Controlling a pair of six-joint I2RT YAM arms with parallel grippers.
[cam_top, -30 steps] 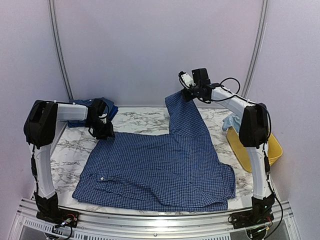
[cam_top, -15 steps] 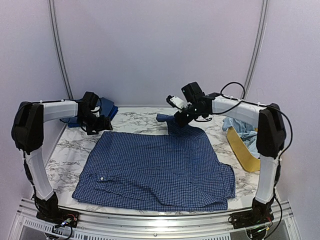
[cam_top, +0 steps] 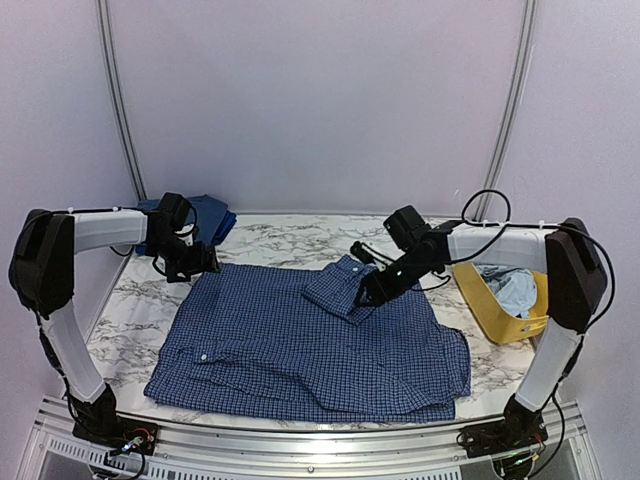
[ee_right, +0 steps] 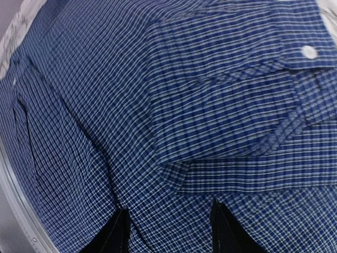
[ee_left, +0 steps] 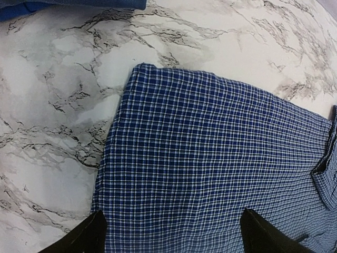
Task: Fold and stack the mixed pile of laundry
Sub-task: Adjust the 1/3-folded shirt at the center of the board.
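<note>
Down from its high lift a second ago, the sleeve [cam_top: 340,285] now lies folded across the navy checked shirt [cam_top: 300,345], and the right arm has swung low over it.
That shirt is spread flat on the marble desk [cam_top: 130,320]. The right end effector [cam_top: 372,292] hangs just over the cuff, its fingers parted and the cloth released beneath them. The left end effector [cam_top: 203,262] sits at the shirt's far left corner, spread wide and gripping nothing. A folded dark-blue piece [cam_top: 210,215] rests at the desk's far left corner, and a light-blue garment [cam_top: 512,290] lies in the yellow tub [cam_top: 487,305] on the right.
</note>
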